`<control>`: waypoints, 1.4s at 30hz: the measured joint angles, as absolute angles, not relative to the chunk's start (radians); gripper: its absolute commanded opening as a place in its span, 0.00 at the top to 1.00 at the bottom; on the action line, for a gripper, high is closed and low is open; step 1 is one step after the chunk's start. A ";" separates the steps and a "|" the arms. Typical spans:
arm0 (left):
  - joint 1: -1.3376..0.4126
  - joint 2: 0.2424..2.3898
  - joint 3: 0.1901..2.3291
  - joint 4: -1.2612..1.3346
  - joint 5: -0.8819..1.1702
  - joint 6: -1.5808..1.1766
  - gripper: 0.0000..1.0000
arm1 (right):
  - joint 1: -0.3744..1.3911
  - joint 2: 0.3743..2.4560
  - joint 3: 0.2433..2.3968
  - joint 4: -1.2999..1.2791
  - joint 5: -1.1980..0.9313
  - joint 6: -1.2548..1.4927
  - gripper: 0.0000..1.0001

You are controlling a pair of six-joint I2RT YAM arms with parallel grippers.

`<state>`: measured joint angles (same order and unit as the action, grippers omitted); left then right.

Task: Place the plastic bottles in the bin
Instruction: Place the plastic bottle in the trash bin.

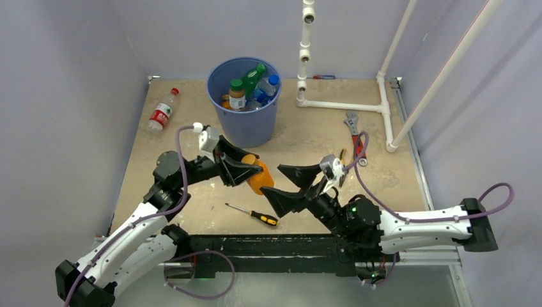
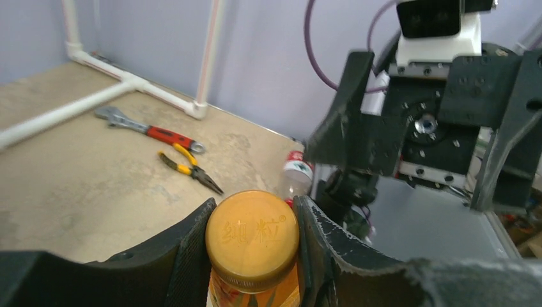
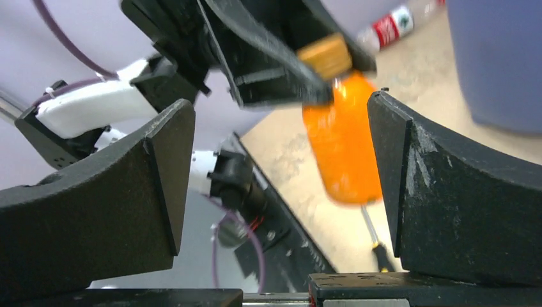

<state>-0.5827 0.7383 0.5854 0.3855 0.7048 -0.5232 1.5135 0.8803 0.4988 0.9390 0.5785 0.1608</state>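
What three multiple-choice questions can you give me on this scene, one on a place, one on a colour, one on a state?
1. Where does the red-labelled bottle lie relative to the bin? A inside it; B on the table, left of it; C right of it.
2. What colour is the bin? A green; B blue; C red.
3. The left claw is: A open and empty; B out of view; C shut on the orange bottle.
Answers: B, it lies flat on the table left of the bin; B, its wall is blue; C, it clamps the bottle at the cap.
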 measured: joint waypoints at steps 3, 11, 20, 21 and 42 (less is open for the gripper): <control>-0.583 0.751 0.676 0.310 0.619 -0.479 1.00 | 1.514 0.807 0.562 0.665 0.636 0.297 0.01; -0.583 0.918 1.124 0.184 0.279 -0.294 1.00 | 1.514 0.549 0.440 0.341 0.743 0.454 0.01; -0.575 1.197 1.384 0.132 -0.201 -0.055 1.00 | 1.514 0.484 0.421 0.178 0.812 0.512 0.02; -0.570 1.234 1.400 0.121 -0.250 -0.031 1.00 | 1.514 0.503 0.430 0.146 0.825 0.525 0.02; -0.440 1.621 1.571 0.090 -0.487 0.072 1.00 | 1.514 0.453 0.474 -0.102 0.928 0.647 0.03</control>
